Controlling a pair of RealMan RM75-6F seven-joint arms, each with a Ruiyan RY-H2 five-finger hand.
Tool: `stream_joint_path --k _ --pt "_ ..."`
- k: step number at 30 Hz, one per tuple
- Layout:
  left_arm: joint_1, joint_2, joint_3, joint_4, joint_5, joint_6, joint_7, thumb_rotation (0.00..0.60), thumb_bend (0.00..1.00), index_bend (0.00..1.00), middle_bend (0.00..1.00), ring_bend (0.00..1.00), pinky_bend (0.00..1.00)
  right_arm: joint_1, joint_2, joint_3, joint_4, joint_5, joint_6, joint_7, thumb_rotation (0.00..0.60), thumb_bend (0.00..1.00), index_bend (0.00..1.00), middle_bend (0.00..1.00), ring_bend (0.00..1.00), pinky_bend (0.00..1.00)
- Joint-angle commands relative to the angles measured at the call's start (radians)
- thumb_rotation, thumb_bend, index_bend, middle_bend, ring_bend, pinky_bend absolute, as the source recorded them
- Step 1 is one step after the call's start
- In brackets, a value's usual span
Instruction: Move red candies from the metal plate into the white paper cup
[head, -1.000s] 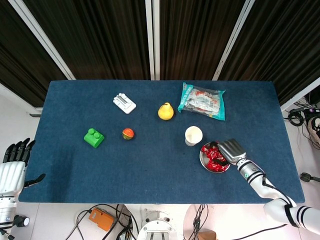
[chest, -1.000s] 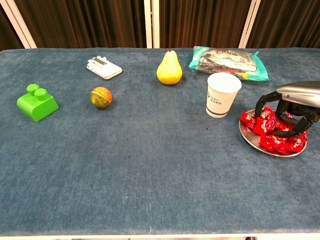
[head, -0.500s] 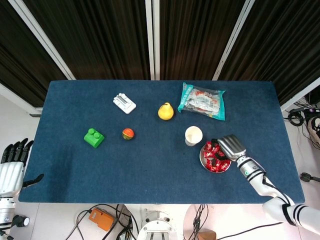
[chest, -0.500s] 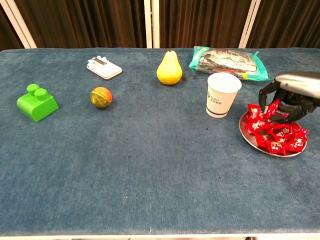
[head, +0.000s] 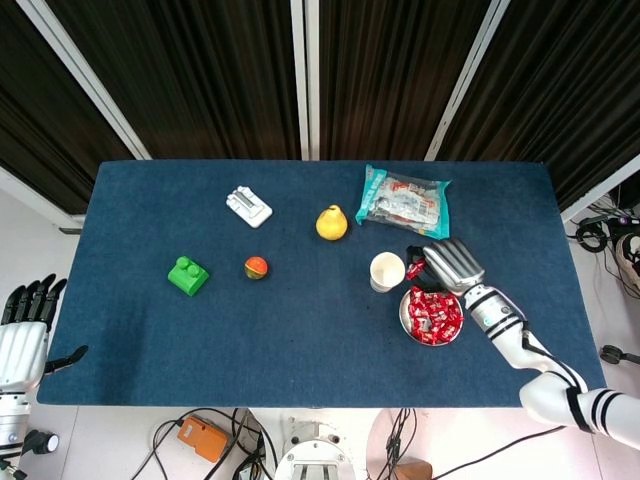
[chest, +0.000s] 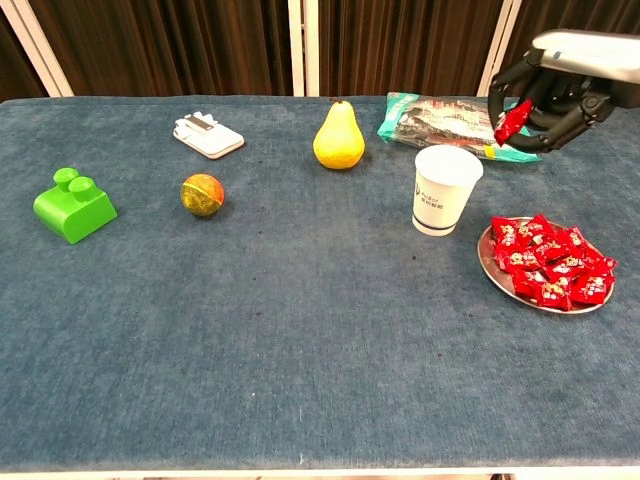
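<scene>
right hand (chest: 545, 100) has come up off the metal plate (chest: 497, 274) with one red candy (chest: 510, 121) pinched in its fingertips, other fingers curled round it. a second ago it was down in the pile, half a second ago just lifting. it now hangs raised, near the white paper cup (chest: 445, 190), on the cup's right-edge side. pick looks done; judging from this, what's left is to carry it over the cup mouth and let go. not over the opening yet as far as i can tell.

rest of the candies (chest: 552, 263) sit heaped on the plate, right of the middle of the table (chest: 300, 350), just beside the cup. can't see into the cup, so can't tell if anything is in it.

views: chest view shows how high the hand is above the cup rim and the candy clearly in the fingers. head view flattens that; there the right hand (head: 447, 265) looks almost touching the cup (head: 387, 271), candy (head: 415, 269) a small red spot between them. head view alone shows the left hand (head: 28, 325), off the table's left edge, fingers apart, holding nothing.

untouched toward the back edge: pear (chest: 338, 138), snack bag (chest: 455, 120).
</scene>
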Motion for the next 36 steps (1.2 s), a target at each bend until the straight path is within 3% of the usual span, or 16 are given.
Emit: stream_joint_path --k 1,10,18,24,27,30,36 --pt "-0.001 0.000 -0.002 0.000 -0.002 -0.002 0.000 0.600 0.00 0.00 0.00 0.00 0.00 0.064 -0.025 0.025 0.007 0.087 -0.089 -0.091 0.600 0.61 0.77 0.94 1.00 1.00" --pt "-0.001 0.003 -0.003 -0.001 -0.008 -0.004 0.003 0.600 0.00 0.00 0.00 0.00 0.00 0.110 -0.073 0.023 0.026 0.191 -0.126 -0.198 0.600 0.59 0.60 0.94 1.00 1.00" --pt "-0.002 0.004 -0.003 -0.003 -0.001 0.000 0.008 0.600 0.00 0.00 0.00 0.00 0.00 0.117 -0.069 0.016 0.012 0.229 -0.116 -0.231 0.600 0.41 0.42 0.94 1.00 1.00" --pt "-0.004 0.003 -0.006 -0.004 0.002 0.004 0.007 0.600 0.00 0.00 0.00 0.00 0.00 0.077 -0.040 0.020 -0.030 0.184 -0.020 -0.193 0.600 0.32 0.40 0.94 1.00 1.00" --pt "-0.005 0.005 -0.006 -0.004 0.004 0.004 0.009 0.600 0.00 0.00 0.00 0.00 0.00 0.017 0.018 -0.006 -0.088 0.100 0.068 -0.139 0.600 0.32 0.41 0.94 1.00 1.00" --pt "-0.006 0.009 -0.008 -0.009 0.006 0.007 0.011 0.600 0.00 0.00 0.00 0.00 0.00 -0.056 0.085 -0.067 -0.143 0.009 0.150 -0.104 0.600 0.32 0.43 0.94 1.00 1.00" --pt "-0.005 0.013 -0.008 -0.018 0.013 0.016 0.016 0.600 0.00 0.00 0.00 0.00 0.00 -0.134 0.123 -0.173 -0.174 -0.062 0.180 -0.106 0.600 0.32 0.45 0.94 1.00 1.00"
